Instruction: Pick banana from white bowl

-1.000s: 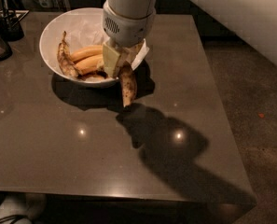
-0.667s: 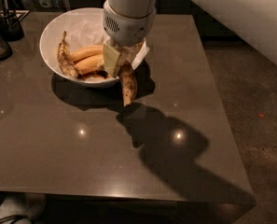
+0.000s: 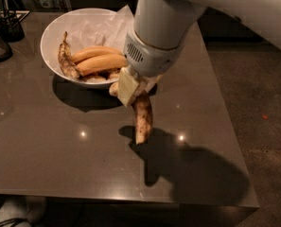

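Note:
My gripper [image 3: 133,90] is shut on the banana [image 3: 142,117], a stubby, tan-brown mottled one that hangs downward from the fingers, above the table and just outside the front right rim of the white bowl [image 3: 52,27]. The bowl sits at the table's back left, lined with crumpled white paper [image 3: 107,30]. Inside it lie two smooth yellow-orange bananas [image 3: 100,63] and a thin blackened curved banana [image 3: 65,58]. My arm's pale wrist housing [image 3: 156,32] covers the bowl's right side.
The dark glossy table [image 3: 59,150] spreads to the front and right, with its right edge near the floor [image 3: 263,103]. Dark containers [image 3: 3,32] stand at the back left edge. A pale object [image 3: 12,212] lies below the table's front left.
The gripper with the banana has moved away from the bowl toward the front right; the banana now hangs over the table. The view is unchanged.

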You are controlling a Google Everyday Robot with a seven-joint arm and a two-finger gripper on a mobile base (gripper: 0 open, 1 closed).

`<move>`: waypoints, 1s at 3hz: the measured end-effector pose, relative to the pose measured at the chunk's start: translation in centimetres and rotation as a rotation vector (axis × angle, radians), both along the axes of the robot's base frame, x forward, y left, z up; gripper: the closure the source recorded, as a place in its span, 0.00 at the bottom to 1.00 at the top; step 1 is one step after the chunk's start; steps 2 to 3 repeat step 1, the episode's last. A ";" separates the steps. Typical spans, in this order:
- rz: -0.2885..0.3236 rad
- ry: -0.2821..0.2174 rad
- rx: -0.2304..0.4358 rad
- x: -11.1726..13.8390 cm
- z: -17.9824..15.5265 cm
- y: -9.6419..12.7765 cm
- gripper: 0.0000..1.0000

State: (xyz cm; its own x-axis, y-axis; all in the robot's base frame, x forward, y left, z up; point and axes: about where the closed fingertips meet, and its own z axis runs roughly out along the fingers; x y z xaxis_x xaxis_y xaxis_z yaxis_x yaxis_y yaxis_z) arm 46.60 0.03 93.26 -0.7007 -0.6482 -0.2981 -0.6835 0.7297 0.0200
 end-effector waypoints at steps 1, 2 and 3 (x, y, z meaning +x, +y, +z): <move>-0.035 0.008 0.035 -2.7 -0.6 -0.9 1.00; -0.035 0.008 0.035 -2.7 -0.6 -0.9 1.00; -0.035 0.008 0.035 -2.7 -0.6 -0.9 1.00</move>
